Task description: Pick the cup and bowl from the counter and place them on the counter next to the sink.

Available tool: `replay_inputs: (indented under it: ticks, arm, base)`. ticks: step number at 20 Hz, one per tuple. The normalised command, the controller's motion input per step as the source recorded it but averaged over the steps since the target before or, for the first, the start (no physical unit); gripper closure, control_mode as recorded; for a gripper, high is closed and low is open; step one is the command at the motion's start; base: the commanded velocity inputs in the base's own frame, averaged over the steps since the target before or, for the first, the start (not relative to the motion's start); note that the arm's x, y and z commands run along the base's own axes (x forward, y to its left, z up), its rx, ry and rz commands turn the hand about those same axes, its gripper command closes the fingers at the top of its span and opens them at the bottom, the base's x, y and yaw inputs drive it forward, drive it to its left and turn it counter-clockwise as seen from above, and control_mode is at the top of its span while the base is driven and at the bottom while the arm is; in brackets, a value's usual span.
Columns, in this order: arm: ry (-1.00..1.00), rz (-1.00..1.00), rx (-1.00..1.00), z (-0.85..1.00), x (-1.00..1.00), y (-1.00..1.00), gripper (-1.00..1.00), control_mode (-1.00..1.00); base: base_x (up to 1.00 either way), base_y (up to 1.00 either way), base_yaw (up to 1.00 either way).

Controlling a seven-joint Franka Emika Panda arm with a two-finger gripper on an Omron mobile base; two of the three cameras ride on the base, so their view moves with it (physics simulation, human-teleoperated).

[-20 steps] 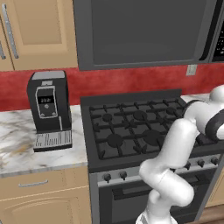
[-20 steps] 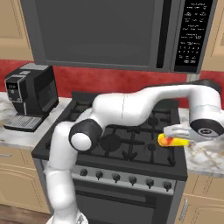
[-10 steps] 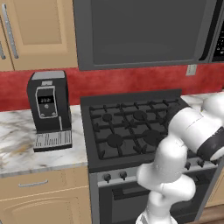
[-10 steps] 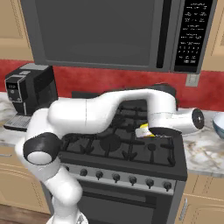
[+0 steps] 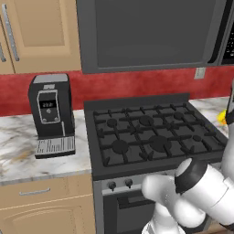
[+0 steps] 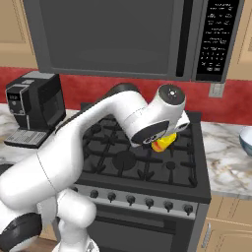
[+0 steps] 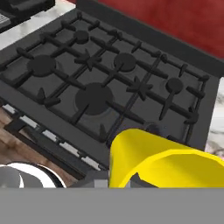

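Behind everything runs a red wall, with a black gas stove [image 6: 142, 157] under a dark microwave [image 6: 123, 39] and a black coffee machine [image 5: 50, 114] on the marble counter [image 5: 23, 155] to the left. We have the cup [image 6: 164, 142] pinched in our gripper [image 7: 131, 181], which is closed tight on its wall, and we carry it in the air above the right half of the stove, clear of the grates. We judge that it is held high so it can pass over the burners without catching, since the sink is not visible from this spot and the cup has some way to travel. From the hand camera, the yellow cup [image 7: 162, 162] looms at the bottom, its long axis leaning across the picture and not upright there; which end is the mouth we cannot tell. At the right edge of the right base picture the bowl [image 6: 246, 140] sits on the counter, well apart from the cup, not yet picked.
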Motion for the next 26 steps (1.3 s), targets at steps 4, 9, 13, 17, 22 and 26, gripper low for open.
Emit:
replay_inputs:
  ticks: [4, 9, 13, 17, 22, 26]
  arm:
    - [0.31, -0.2, -0.13, 0.32, -0.04, 0.21, 1.0, -1.0]
    - [0.09, -0.27, 0.01, -0.18, 0.39, 0.12, 1.0, -1.0]
    - [0.01, -0.36, 0.14, -0.16, 0.07, 0.08, 1.0, -1.0]
    - [0.06, -0.45, 0.12, 0.01, -0.08, 0.21, 1.0, -1.0]
    - [0.12, -0.31, 0.03, 0.08, -0.19, 0.48, 1.0, -1.0]
    - [0.02, -0.15, 0.02, 0.0, -0.2, 0.8, 1.0, -1.0]
  base:
    - [0.0, 0.0, 0.0]
    - [0.0, 0.0, 0.0]
    - [0.0, 0.0, 0.0]
    - [0.0, 0.0, 0.0]
    - [0.0, 0.0, 0.0]
    - [0.0, 0.0, 0.0]
